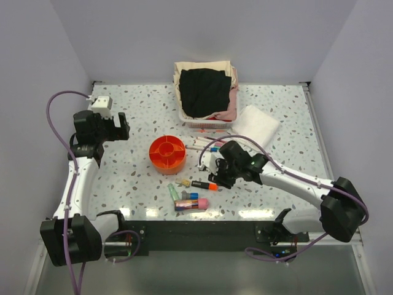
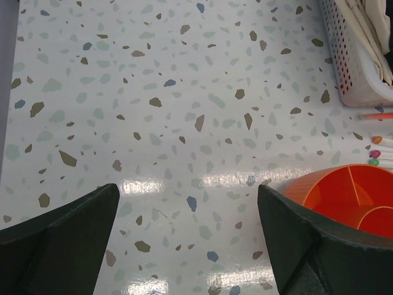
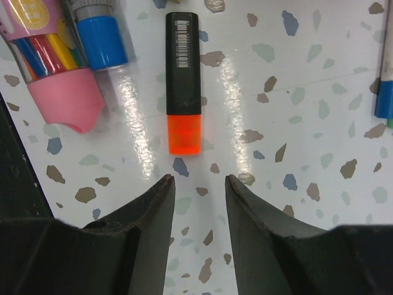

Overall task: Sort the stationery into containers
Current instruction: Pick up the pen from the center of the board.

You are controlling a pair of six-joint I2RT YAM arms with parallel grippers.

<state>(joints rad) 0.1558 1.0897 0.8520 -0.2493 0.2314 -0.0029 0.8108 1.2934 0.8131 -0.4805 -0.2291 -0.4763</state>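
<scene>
Well, the right gripper [image 3: 198, 181] hangs low over the table [image 3: 295, 123]; its two fingers [image 3: 153, 209] are a little way apart, and only speckled table shows in the gap; it holds nothing. The black-and-orange marker [image 3: 183, 80] lies flat just past the fingertips; its orange end is nearest them and its black end points away. It lines up with the gap, so I think the fingers are set this way to slide one down each side of it and then squeeze. The gap looks only a bit wider than the marker, so the aim has to be good. Out past the finger on the left of the wrist view lie a pink-capped tube of coloured sticks [image 3: 55, 80] and a blue-capped tube [image 3: 101, 40]; they are near the marker but not touching it; a sloppy grab could bump them.

The left gripper [image 2: 187, 190] has its fingers spread wide and holds nothing; bare table lies between them; the orange tray [image 2: 325, 187] sits just beside one finger, partly hidden behind it. I think this arm waits off to the side so the way to the tray is free. I see nothing in the tray from above; the thin white pens [image 1: 206, 144] lie on the table between it and the basket [image 1: 199, 123]; so the sorting looks barely begun.
</scene>
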